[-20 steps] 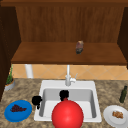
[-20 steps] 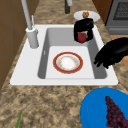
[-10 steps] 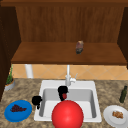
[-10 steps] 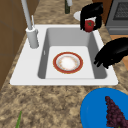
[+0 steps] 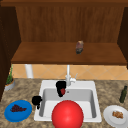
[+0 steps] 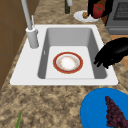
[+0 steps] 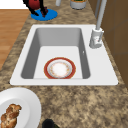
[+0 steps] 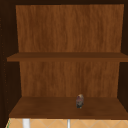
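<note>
The fingers of the right hand [image 5: 60, 87] are curled round a small red tomato [image 5: 63, 91], which shows just below the palm in the front view. In the left side view the same hand [image 6: 96, 5] holds the tomato [image 6: 98, 10] in the air past the far end of the sink [image 6: 30, 72], and it hangs in front of the white plate [image 6: 80, 17] so that part of that plate is covered. The hand points downward, fingers wrapped about the fruit.

The left hand [image 5: 36, 100] hangs at the sink's left rim, between the sink and the blue plate [image 5: 10, 117]. In the left side view this hand [image 6: 112, 51] lies roughly level, its fingers drooping loosely over the sink's edge, holding nothing.

In the sink lies a red-rimmed dish [image 6: 67, 62], and the tap [image 5: 68, 77] stands at the sink's back rim. A big red ball-like shape [image 5: 67, 115] covers the sink's front in the front view; it may be something close to the camera. On the bench to the sink's left, the blue plate carries dark grapes [image 5: 17, 108]. To the sink's right stand a dark bottle [image 5: 123, 94] and the white plate [image 5: 110, 117] with a piece of pastry [image 5: 117, 114]. Above the sink, a small jar [image 5: 79, 47] stands on the shelf [image 5: 45, 55].
</note>
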Controlling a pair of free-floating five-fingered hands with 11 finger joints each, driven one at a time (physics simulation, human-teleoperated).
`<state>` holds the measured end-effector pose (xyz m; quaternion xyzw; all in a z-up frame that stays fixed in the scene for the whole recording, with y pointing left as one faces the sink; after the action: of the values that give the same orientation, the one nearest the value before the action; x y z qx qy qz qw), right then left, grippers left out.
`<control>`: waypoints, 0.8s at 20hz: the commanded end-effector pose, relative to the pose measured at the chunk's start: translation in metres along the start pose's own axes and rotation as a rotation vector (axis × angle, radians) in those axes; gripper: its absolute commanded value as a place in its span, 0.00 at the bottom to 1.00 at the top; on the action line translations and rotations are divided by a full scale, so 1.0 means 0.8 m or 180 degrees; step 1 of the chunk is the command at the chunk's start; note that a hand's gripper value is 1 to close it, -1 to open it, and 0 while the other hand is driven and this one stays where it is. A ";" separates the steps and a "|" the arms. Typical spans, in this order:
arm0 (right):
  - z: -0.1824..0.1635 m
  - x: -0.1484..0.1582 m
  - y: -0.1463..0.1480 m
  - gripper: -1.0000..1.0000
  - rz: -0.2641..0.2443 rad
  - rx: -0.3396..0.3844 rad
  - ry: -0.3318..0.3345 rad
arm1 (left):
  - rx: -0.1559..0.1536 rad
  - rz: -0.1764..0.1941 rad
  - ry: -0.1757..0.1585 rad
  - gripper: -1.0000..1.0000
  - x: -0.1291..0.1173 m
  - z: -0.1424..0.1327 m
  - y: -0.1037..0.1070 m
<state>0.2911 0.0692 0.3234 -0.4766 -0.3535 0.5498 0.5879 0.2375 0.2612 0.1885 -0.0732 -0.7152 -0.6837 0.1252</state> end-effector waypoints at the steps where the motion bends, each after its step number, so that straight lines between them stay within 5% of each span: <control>1: 0.024 -0.005 -0.033 1.00 -0.0018 -0.0068 0.0041 | 0.0000 0.0000 0.0000 0.50 0.000 0.000 0.000; 16: 0.117 -0.016 -0.162 1.00 -0.0021 -0.0065 0.0054 | 0.0000 0.0000 0.0000 0.50 0.000 0.000 0.000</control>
<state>0.2465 0.0799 0.4522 -0.4771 -0.3530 0.5497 0.5879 0.2375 0.2612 0.1885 -0.0732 -0.7152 -0.6837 0.1252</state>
